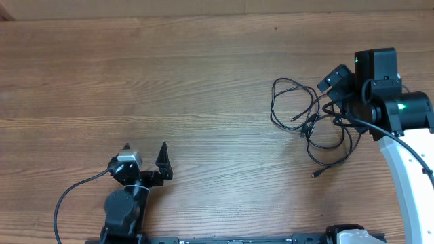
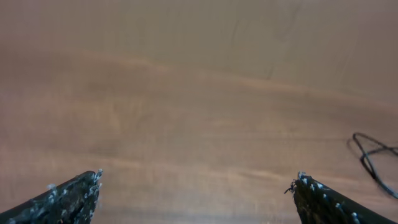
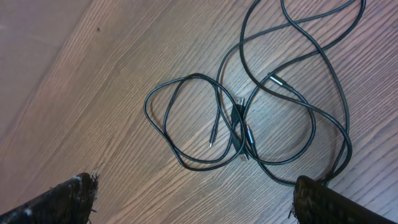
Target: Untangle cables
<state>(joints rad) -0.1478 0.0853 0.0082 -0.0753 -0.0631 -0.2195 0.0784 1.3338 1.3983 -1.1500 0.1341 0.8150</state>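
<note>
Black cables (image 1: pixel 307 123) lie tangled at centre right, so we judge all the work remains; left gripper (image 1: pixel 145 154) and right gripper (image 3: pixel 196 190) stand spread, empty.

Your overhead camera looks straight down on the table (image 1: pixel 203 68). Your left wrist camera skims low over it, with what are probably the cables (image 2: pixel 373 149) far off at right. Your right wrist camera looks down on them from close; all 3 share them.
</note>
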